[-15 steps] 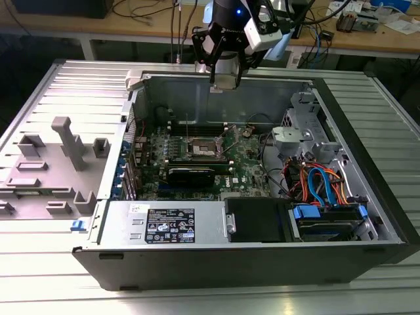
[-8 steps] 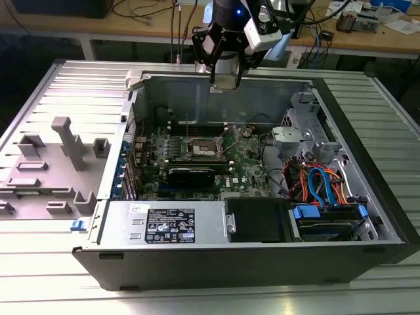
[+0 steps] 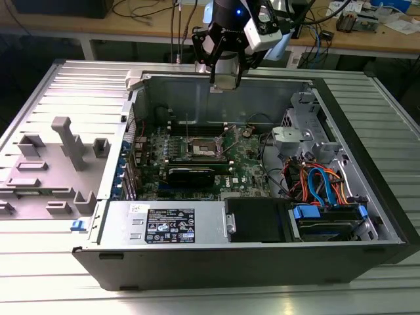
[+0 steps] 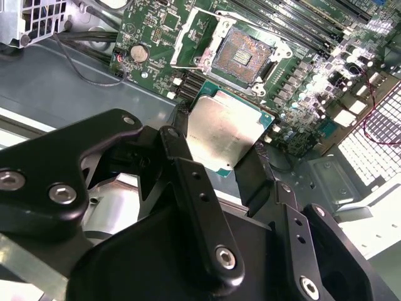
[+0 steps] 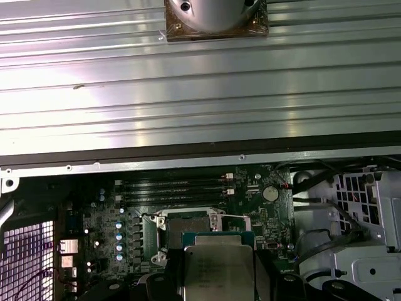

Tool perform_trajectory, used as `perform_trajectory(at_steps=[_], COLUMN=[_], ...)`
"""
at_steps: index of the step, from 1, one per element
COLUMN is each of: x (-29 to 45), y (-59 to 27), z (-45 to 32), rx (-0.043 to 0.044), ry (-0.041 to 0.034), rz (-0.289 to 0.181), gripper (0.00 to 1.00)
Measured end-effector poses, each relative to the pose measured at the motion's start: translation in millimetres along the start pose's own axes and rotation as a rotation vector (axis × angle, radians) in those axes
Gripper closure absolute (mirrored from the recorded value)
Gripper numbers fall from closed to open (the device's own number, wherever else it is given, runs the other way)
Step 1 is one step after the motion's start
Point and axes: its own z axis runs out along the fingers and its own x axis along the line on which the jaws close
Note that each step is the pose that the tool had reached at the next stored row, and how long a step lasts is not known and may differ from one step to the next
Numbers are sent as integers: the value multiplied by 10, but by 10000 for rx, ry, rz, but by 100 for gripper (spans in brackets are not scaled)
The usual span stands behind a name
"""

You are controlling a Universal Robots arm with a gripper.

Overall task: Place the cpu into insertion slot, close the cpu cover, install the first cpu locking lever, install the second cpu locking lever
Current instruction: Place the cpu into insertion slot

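Exterior view has the arm (image 3: 231, 29) hanging over the far wall of an open computer case (image 3: 367, 197), which lies on its side on a ribbed metal table (image 3: 79, 92), and the jaws point down, well above the green motherboard (image 3: 246, 172). A grey plastic fixture (image 3: 62, 164) sits on the table at the exterior view's left, just beside the case. Inside the case a black expansion card (image 3: 190, 174) lies near the insertion slot (image 3: 201, 149), and a bundle of orange and blue cables (image 3: 318, 184) fills the corner at the exterior view's right. In the second wrist view the jaws are closed narrowly on the cpu (image 4: 227, 135), one black finger (image 4: 182, 153) against each of two opposite edges, with its silver-grey top facing the camera. The cpu is in the air, apart from the board and not seated. Beyond it the insertion slot (image 4: 241, 56) lies bare, its dark centre exposed, and the cpu cover (image 4: 180, 36) is swung up off it to one side. A round coin battery (image 4: 139, 53) sits on the board near the slot, and long black memory slots (image 4: 301, 25) run along the slot's other side. In the first wrist view the cpu (image 5: 219, 269) overlaps the near edge of the insertion slot (image 5: 188, 224)
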Motion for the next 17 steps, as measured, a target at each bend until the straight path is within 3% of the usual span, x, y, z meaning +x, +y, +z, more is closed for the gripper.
perform_trajectory(at_steps=[11, 17], x=[-1, -2], y=[-22, -23], z=[0, 1], rx=[-3, -7], ry=[-9, -35], rz=[94, 395], gripper=[46, 46])
